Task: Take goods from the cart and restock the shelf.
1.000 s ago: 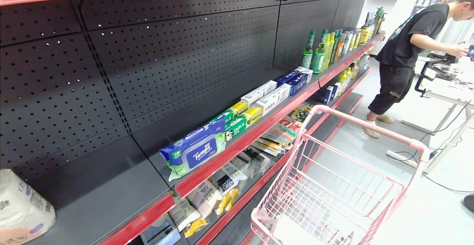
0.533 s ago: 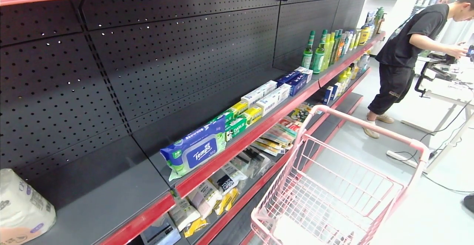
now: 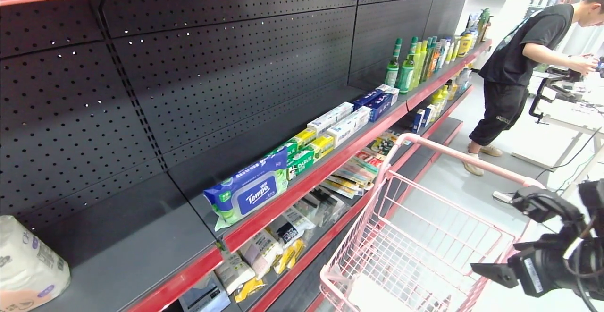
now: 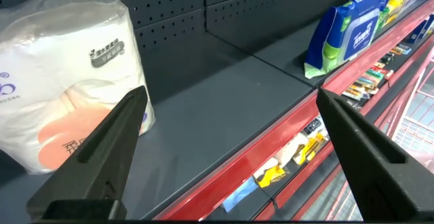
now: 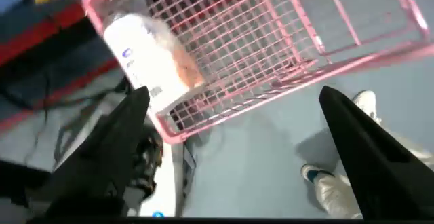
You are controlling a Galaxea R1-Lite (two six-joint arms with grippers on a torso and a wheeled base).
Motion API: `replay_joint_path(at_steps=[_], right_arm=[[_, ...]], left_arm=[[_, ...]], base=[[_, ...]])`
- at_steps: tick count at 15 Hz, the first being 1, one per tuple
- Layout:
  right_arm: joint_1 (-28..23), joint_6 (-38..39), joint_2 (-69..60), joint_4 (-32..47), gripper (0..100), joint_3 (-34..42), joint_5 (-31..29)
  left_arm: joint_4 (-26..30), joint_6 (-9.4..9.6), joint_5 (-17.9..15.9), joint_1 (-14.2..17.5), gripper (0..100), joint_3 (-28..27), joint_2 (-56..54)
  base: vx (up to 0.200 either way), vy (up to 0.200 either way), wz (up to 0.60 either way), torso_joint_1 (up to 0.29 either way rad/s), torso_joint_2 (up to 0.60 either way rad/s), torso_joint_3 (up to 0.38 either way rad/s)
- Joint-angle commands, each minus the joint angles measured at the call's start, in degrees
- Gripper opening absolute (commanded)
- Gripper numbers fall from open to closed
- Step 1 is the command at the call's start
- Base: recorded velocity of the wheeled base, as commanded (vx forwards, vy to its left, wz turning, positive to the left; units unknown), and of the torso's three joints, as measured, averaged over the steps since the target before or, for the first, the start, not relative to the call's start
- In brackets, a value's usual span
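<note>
A pink wire cart (image 3: 427,229) stands in front of the black and red shelf (image 3: 141,241). A white paper pack (image 5: 146,58) lies in the cart's basket (image 5: 271,95), and its pale top shows at the cart's near end (image 3: 377,298). My right gripper (image 3: 507,236) is open with nothing in it, above the cart's right rim; it (image 5: 237,149) looks down on the cart. My left gripper (image 4: 230,163) is open and empty over the bare shelf board, beside a white tissue pack (image 4: 61,108) (image 3: 28,265) standing on the shelf.
A blue wipes pack (image 3: 247,191) lies on the shelf, then toothpaste boxes (image 3: 330,128) and green bottles (image 3: 406,66) farther right. Packets fill the lower shelf (image 3: 283,236). A person (image 3: 514,66) stands by a table at the far right. Cables (image 3: 542,208) cross the floor.
My right arm has come into the head view at the lower right, over the cart's right rim. The goods on the shelf have not moved.
</note>
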Motion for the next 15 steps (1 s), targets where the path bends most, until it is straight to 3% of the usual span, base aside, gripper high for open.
replay_joint_path(at_steps=[1,3,8,15], right_arm=[[6.1,-1.7,10.5,-0.3,100,-1.2,0.6],[10.7,-1.5,16.0,-0.4,100,-2.4,0.5],[15.0,-1.7,27.3,-7.8,100,-4.7,0.0],[15.6,-1.7,29.6,-7.8,100,-4.1,-2.0]], left_arm=[[0.0,0.00,0.0,0.0,100,0.1,0.1],[0.0,0.00,0.0,0.0,100,0.0,0.1],[0.0,0.00,0.0,0.0,100,0.0,0.1],[0.0,0.08,0.0,0.0,100,0.0,0.1]], base=[[0.000,0.000,0.00,0.000,0.00,0.000],[0.000,0.000,0.00,0.000,0.00,0.000],[0.000,0.000,0.00,0.000,0.00,0.000],[0.000,0.000,0.00,0.000,0.00,0.000]])
